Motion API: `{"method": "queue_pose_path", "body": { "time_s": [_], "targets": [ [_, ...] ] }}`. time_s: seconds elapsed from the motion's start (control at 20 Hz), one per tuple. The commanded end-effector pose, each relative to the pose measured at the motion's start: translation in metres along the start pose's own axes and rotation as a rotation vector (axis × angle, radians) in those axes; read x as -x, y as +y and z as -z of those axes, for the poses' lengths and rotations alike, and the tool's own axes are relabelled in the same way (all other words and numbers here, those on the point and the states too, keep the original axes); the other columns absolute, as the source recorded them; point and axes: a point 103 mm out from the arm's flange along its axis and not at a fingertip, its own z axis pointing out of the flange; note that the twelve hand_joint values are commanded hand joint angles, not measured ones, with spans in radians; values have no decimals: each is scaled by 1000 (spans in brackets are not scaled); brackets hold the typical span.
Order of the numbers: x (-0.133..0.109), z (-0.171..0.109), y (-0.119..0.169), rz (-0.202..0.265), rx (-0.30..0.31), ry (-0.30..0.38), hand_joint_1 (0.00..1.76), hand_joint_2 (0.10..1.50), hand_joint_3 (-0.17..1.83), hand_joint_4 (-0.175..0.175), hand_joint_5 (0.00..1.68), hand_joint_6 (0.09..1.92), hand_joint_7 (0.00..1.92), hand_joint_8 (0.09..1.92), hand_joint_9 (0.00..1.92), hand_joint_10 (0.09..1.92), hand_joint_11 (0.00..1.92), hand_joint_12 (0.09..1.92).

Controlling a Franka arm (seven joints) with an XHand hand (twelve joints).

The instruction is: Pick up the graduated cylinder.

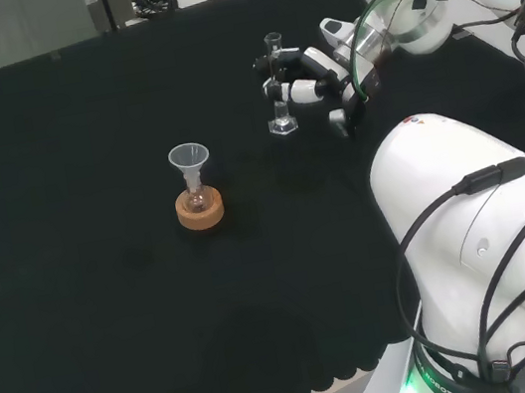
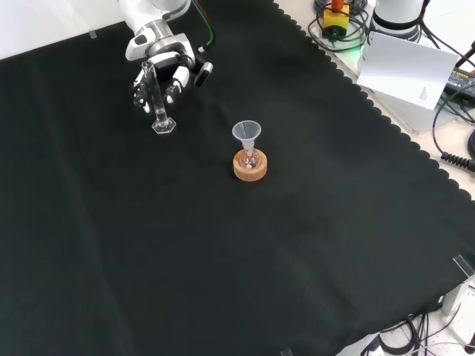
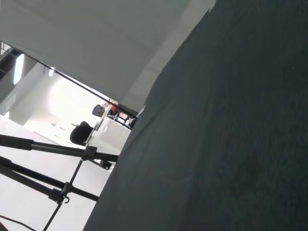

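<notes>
A slim clear graduated cylinder [image 1: 278, 88] stands upright on its hexagonal foot at the cloth's upper middle in the head view. The foot looks to rest on the cloth. The black and white hand [image 1: 311, 75] reaches in from the right and its fingers curl round the cylinder's upper half. In the front view the cylinder [image 2: 158, 104] is at the upper left. There the hand [image 2: 172, 68] comes down from the top, with fingers on both sides of the tube.
A clear funnel sits in a small flask on a cork ring [image 1: 200, 210], to the cylinder's lower left in the head view; in the front view this cork ring [image 2: 250, 166] lies right of the cylinder. Paper and cables [image 2: 404, 67] lie beyond the cloth's scalloped edge.
</notes>
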Motion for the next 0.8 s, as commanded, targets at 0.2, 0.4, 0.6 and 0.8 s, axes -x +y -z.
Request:
{"method": "queue_pose_path", "body": {
  "time_s": [0.2,0.4,0.6,0.8],
  "targets": [
    [-4,3,0,-17,20,-10,1077,1188,-175,-18,843,497,716,624,1018,324,890,978],
    [-11,10,-1,-46,24,-105,1080,1190,-43,-57,867,1049,876,635,1141,268,1076,886],
    [-20,19,-1,-64,-13,-216,1114,1148,-14,-104,942,1070,1029,550,1252,187,1182,788],
    [-32,29,-3,-69,-60,-313,1137,1135,-22,-144,979,1029,1103,482,1314,128,1220,749]
  ]
}}
